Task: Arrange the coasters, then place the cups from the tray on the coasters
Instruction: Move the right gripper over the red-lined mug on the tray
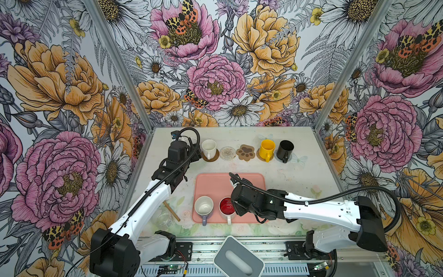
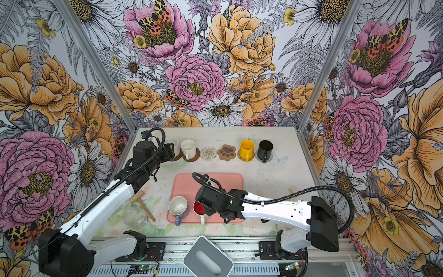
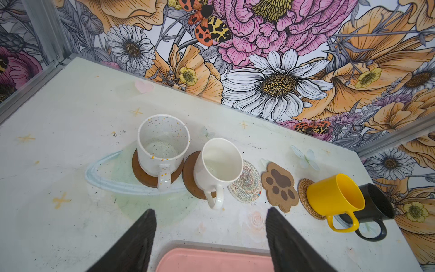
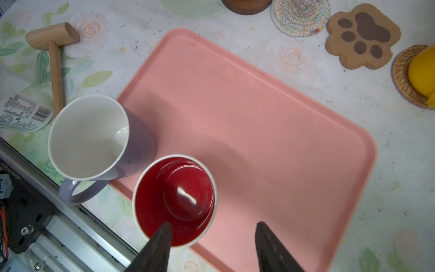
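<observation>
Jar label (image 4: 22,113), barcode, print unreadable

Saw glossy glazed ceramic on red-lined cup (image 4: 179,197) and lavender cup (image 4: 89,139). Found smooth matt plastic on pink tray (image 4: 259,117). Noted bare pale wood on mallet (image 4: 53,35), coarse woven rattan on tan coaster (image 4: 400,80), stitched cloth cord on whitish coaster (image 4: 299,18), matt cork-like board on paw coaster (image 4: 362,37).

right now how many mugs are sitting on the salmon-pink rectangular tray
2: a lavender mug, white inside, at the tray's near left corner; a white mug, red inside, just right of it.
</observation>
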Tool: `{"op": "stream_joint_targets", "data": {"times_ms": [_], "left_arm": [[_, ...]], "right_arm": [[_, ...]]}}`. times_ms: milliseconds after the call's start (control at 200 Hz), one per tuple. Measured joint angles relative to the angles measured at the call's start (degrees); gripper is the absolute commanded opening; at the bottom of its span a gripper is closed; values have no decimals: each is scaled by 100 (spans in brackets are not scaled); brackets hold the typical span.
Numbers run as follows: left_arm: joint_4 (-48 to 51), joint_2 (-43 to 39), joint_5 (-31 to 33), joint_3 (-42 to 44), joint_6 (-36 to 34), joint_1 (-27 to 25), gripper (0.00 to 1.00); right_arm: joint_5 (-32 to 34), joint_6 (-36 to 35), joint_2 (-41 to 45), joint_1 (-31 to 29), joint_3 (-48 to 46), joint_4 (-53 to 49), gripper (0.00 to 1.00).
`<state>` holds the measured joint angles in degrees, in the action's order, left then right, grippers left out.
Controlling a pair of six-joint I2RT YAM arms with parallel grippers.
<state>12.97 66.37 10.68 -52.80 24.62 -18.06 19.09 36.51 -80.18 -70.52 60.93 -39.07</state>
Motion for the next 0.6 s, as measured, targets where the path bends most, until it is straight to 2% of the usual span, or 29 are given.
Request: {"op": "stream_joint_targets", "data": {"times_ms": [265, 601], "left_arm": [[-2, 0, -90, 0, 76, 0, 76], [-7, 37, -133, 0, 98, 0, 76]], "right_arm": [[-9, 162, -203, -452, -57, -22, 60], [-116, 535, -376, -632, -94, -57, 60]]}}
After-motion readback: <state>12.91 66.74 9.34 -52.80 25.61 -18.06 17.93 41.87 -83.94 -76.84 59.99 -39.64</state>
